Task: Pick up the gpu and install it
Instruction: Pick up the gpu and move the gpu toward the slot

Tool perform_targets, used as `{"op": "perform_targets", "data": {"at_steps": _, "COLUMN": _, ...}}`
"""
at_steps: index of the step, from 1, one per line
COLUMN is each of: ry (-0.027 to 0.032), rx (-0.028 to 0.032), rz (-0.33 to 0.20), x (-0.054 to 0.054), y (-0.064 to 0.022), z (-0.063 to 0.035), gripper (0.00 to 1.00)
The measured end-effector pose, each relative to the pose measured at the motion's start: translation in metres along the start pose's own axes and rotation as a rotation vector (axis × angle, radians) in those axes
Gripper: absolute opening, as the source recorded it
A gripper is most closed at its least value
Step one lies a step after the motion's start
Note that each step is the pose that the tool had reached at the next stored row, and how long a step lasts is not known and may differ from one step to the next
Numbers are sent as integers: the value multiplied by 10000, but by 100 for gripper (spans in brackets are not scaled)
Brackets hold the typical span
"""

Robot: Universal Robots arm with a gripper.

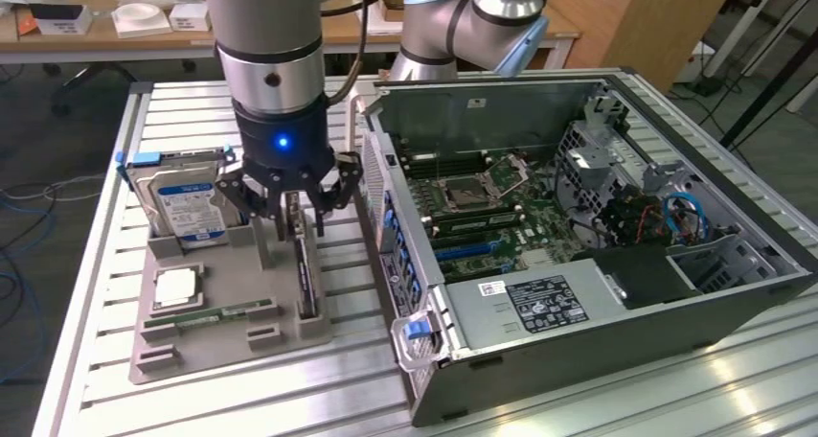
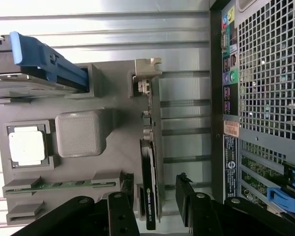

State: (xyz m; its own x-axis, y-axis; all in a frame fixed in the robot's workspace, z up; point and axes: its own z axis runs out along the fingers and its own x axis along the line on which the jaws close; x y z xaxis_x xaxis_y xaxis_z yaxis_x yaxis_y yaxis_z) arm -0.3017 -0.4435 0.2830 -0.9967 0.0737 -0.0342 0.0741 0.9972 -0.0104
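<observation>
I have the gripper (image 1: pixel 297 210) open, its fingers (image 2: pixel 187 199) either side of the gpu (image 1: pixel 306 284), which stands on edge in the gray tray (image 1: pixel 211 351). A clean grasp, I judge, wants the card centred and a straight lift. In the exterior view the tray also holds a hard drive (image 1: pixel 186 202) at ten o'clock from the gripper and a CPU (image 1: pixel 176 286) near eight, while the open computer case (image 1: pixel 576 360) at three holds the motherboard (image 1: pixel 486 197).

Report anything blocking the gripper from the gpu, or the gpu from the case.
Nothing visible between the open gripper and the gpu it straddles. The case's near wall stands between gpu and motherboard, but the case is open on top.
</observation>
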Motion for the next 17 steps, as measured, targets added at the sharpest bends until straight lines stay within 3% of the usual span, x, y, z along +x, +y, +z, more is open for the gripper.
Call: {"op": "perform_targets", "data": {"at_steps": 17, "ry": -3, "rx": 5, "rz": -23, "x": 7, "y": -9, "z": 215, "gripper": 47}}
